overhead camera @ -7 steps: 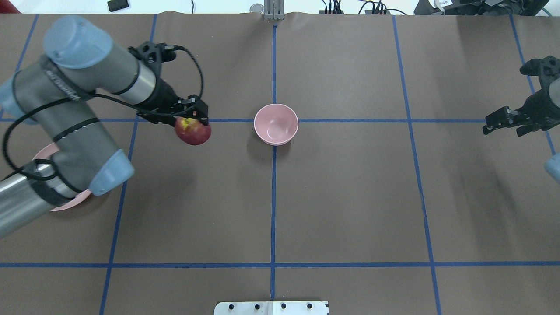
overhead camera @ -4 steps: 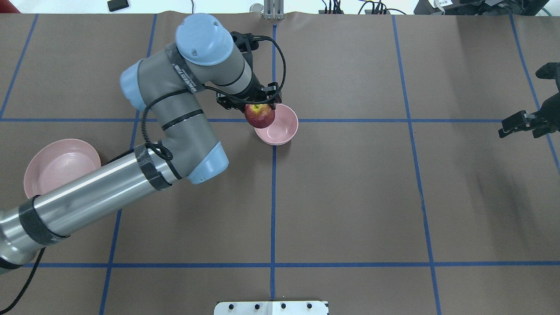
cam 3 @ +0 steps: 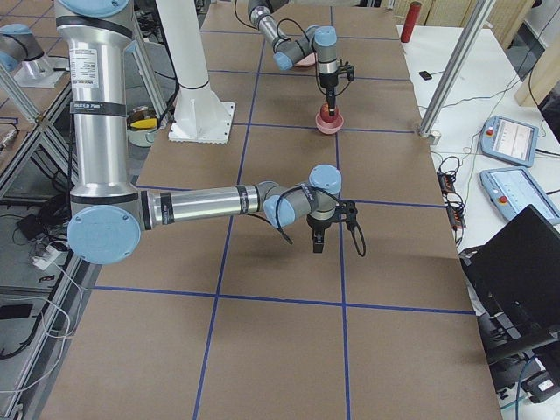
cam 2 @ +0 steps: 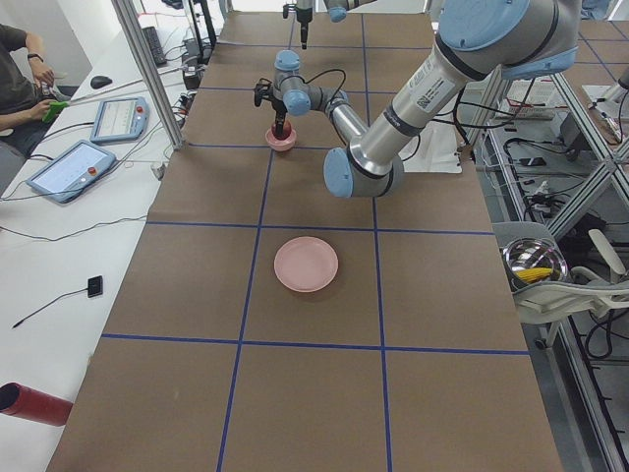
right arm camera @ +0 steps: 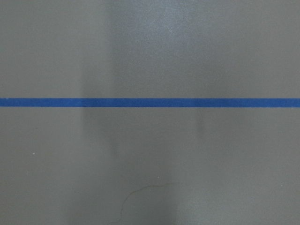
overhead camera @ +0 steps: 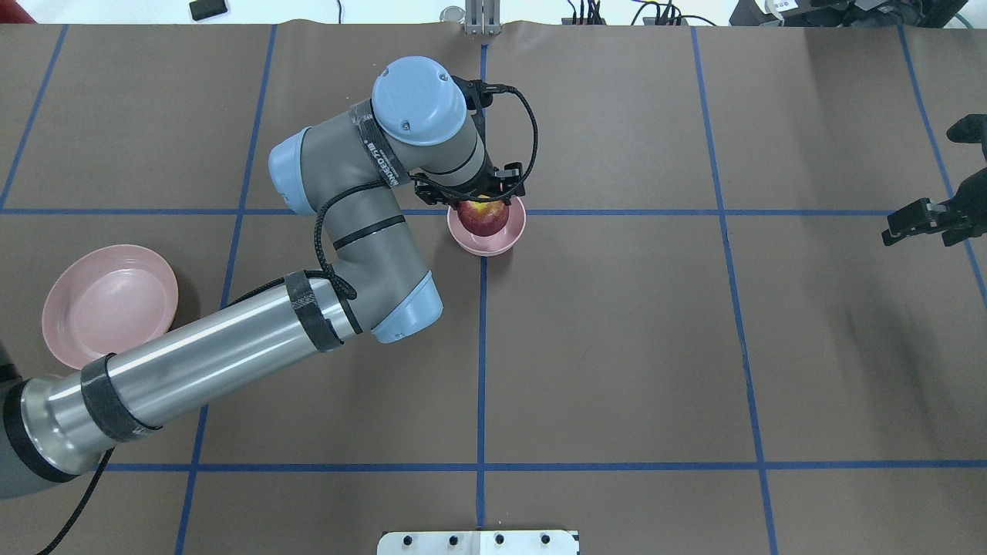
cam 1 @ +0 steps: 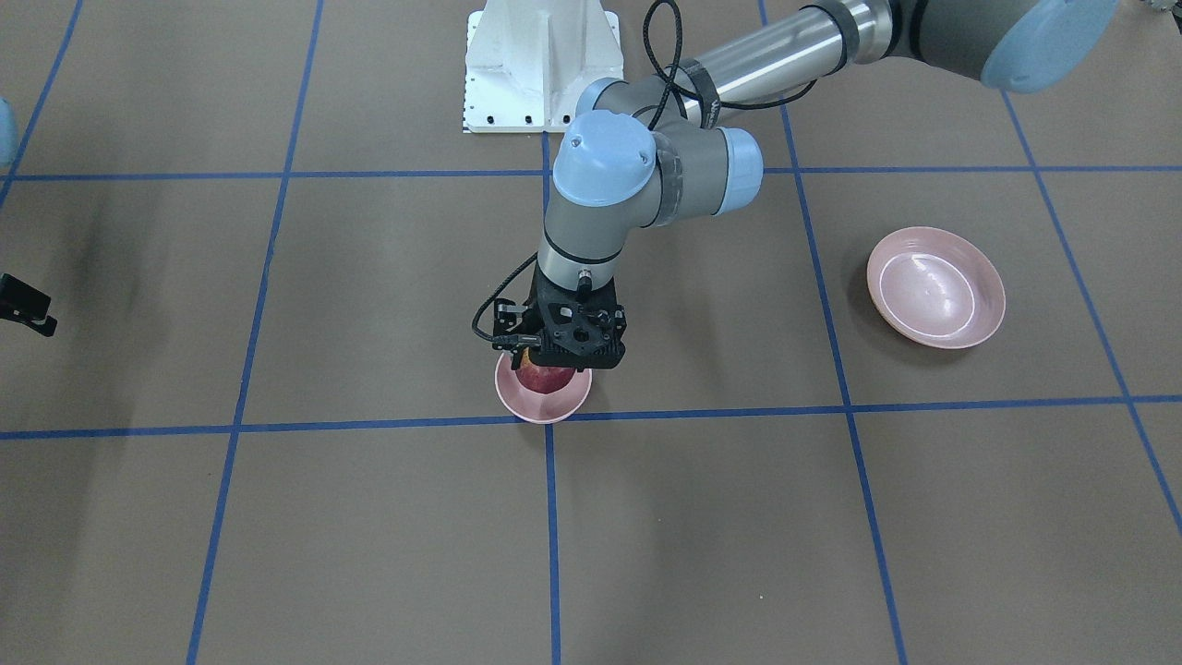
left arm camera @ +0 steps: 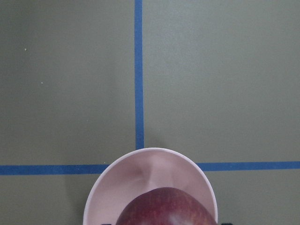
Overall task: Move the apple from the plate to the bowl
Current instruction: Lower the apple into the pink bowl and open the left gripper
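**As the left gripper clasps it, the apple sits in the mouth of the bowl**

Seen from above and behind the robot, the glossy pink plate [overhead camera: 108, 304] lies at the far left of the brown table [overhead camera: 617, 347]. The left arm's silver forearm [overhead camera: 208, 358] overlaps its near edge in this view. That arm bends toward the middle of the table. There the left gripper [overhead camera: 480, 205] points straight down, its fingers closed around the dark red apple [overhead camera: 484, 219], yellow-green patch upward. The apple is inside the rim of the small pink bowl [overhead camera: 510, 234], which stands where two blue tape lines [overhead camera: 617, 212] cross. Whether the apple touches the bowl's floor cannot be told. Well apart, at the far right edge, the right gripper [overhead camera: 902, 226] hovers above the table. Its fingers stand wide open.
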